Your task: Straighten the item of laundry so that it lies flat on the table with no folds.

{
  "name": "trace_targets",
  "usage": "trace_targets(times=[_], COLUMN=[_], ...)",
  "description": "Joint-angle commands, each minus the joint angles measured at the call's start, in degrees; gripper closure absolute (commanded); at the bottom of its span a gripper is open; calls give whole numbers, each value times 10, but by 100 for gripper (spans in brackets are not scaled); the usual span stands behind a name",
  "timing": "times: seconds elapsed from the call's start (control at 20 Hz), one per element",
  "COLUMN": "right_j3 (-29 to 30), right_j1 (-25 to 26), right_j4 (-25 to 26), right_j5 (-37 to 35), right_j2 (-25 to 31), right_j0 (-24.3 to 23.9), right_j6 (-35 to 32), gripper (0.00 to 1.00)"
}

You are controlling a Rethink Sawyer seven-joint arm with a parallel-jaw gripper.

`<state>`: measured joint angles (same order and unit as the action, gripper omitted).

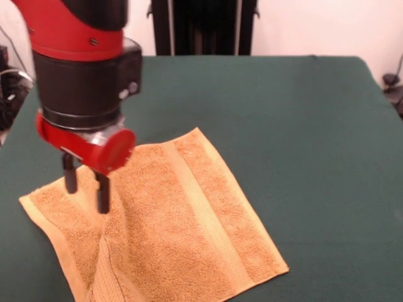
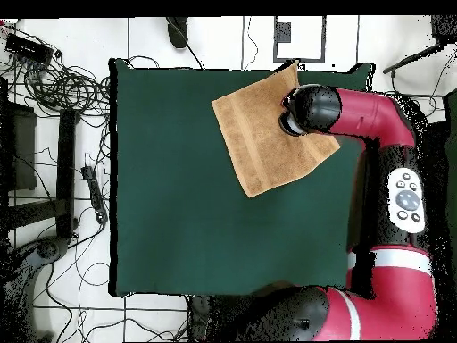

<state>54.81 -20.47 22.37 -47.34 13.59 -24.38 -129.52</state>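
Orange-tan terry cloth, a small roughly square towel (image 1: 182, 233), is seen spread on the large dark green felt-covered bench (image 1: 302, 126), near the bench's front edge in the front view and toward that view's left side. In the overhead view the same towel (image 2: 259, 134) is found at the top right part of the bench (image 2: 178, 205), turned at an angle to the bench edges, with one corner reaching the top edge. A paler flat woven band is seen running across the towel from its far corner toward the near right corner. A second band is seen along the left edge. A raised crease is visible in the cloth just below the pincer, running down toward the lower edge of the front view; the rest of the towel is seen lying mostly flat.

The red and black arm (image 2: 393, 170) is brought over the towel's left part. The pincer (image 1: 87, 187) is shown with its two black fingers (image 1: 102, 195) pointing down and fully parted, with nothing held between them. Whether their tips are in contact with the towel's surface cannot be told for certain.

No readable writing, brand or label is made out on the arm, the towel or the bench.
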Motion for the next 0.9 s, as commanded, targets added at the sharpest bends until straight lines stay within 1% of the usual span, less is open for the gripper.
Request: trace_targets(times=[0.05, 0.25, 0.4, 0.55, 0.75, 0.8, 0.9], right_j3=[64, 60, 46, 36, 29, 30, 9], right_j1=[64, 75, 86, 96, 110, 117, 140], right_j4=[4, -3, -5, -15, -28, -32, -25], right_j5=[33, 43, 45, 44, 37, 40, 42], right_j2=[-9, -21, -33, -36, -29, -27, -38], right_j0=[60, 80, 94, 97, 89, 85, 94], right_j6=[-72, -96, -109, -103, -79, -78, -88], gripper=[0, 0, 0, 0, 0, 0, 0])
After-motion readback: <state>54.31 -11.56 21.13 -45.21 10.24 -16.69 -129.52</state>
